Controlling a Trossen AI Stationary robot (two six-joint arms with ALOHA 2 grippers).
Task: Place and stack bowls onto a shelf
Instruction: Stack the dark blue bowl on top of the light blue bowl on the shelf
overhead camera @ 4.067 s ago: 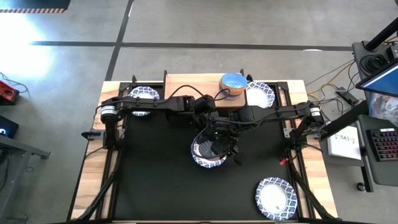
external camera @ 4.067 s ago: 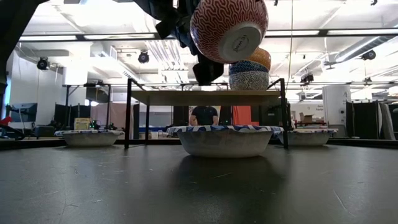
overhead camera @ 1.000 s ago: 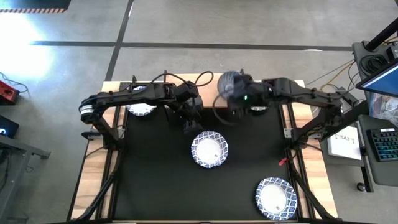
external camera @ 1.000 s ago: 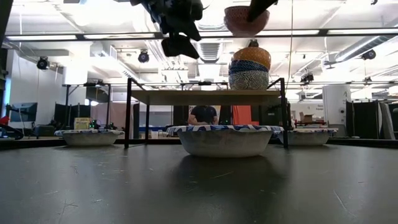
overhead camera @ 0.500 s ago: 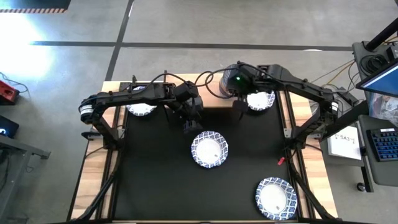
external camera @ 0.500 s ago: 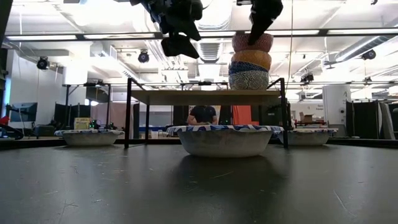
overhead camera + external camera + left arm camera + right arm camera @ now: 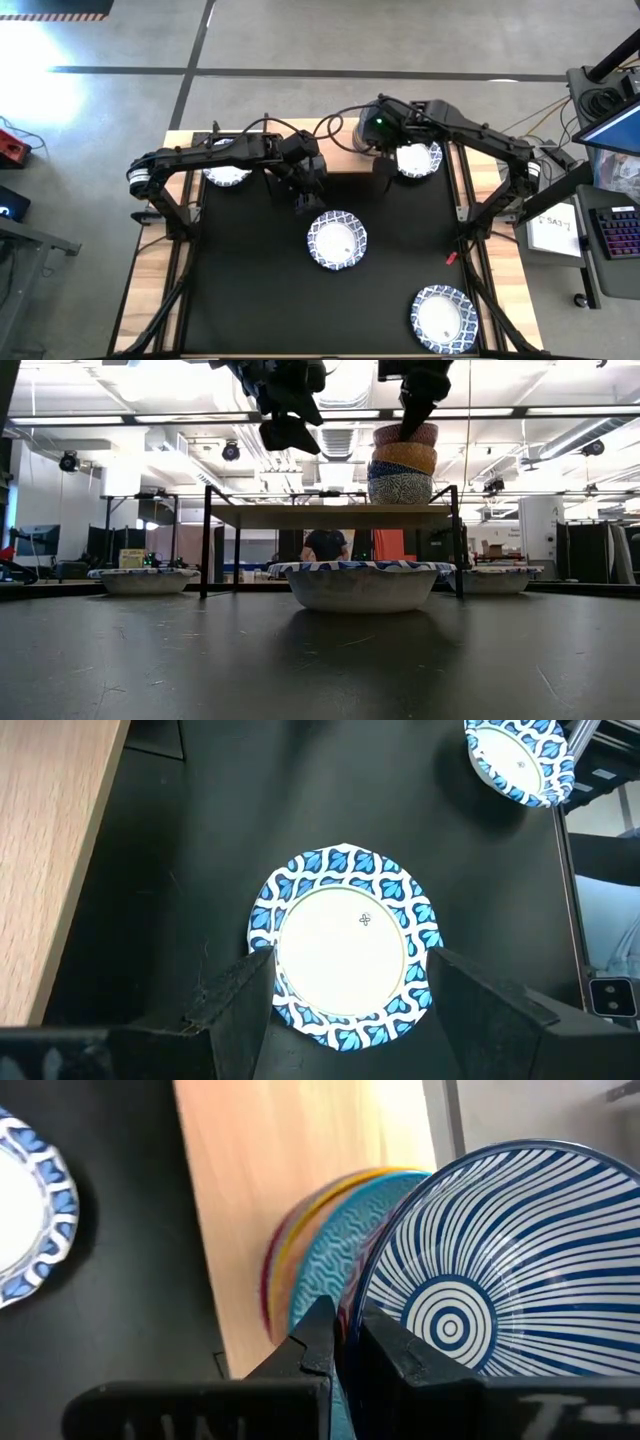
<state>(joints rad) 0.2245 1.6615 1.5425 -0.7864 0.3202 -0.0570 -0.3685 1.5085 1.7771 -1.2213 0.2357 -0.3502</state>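
High view: my right gripper (image 7: 378, 128) sits over the stack of small bowls (image 7: 372, 130) on the shelf (image 7: 300, 140), at the far edge of the counter (image 7: 250, 290). My left gripper (image 7: 303, 203) hangs above the counter just near of the shelf, beside the centre white bowl (image 7: 337, 240). Three more white blue-rimmed bowls: one far left (image 7: 229, 172) half under my left arm, one far right (image 7: 418, 158) beside the shelf's end, one at the near right corner (image 7: 442, 318).

Low view: four small bowls nested on the shelf top (image 7: 330, 515). Red patterned bowl (image 7: 406, 434) on top, golden yellow bowl (image 7: 404, 455) under it, then a blue bowl (image 7: 396, 469), with the grey patterned bowl (image 7: 400, 489) at the base. My right gripper (image 7: 420, 415) comes down onto the red bowl's rim. My left gripper (image 7: 287, 432) hangs lower, well left of the stack, touching nothing. Centre white bowl (image 7: 362, 585) stands on the counter in front of the shelf; a person shows in the room behind it.

Left wrist view: my fingers (image 7: 240, 1000) are spread wide with nothing between them, framing the centre white bowl (image 7: 345, 945) below. Another white bowl (image 7: 520, 760) lies farther off.

Right wrist view: my fingers (image 7: 320, 1335) are pressed together, pinching the top bowl's rim (image 7: 360, 1310). Its inside (image 7: 470, 1300) is white with blue stripes. The stack rests on the wooden shelf board (image 7: 300, 1170).
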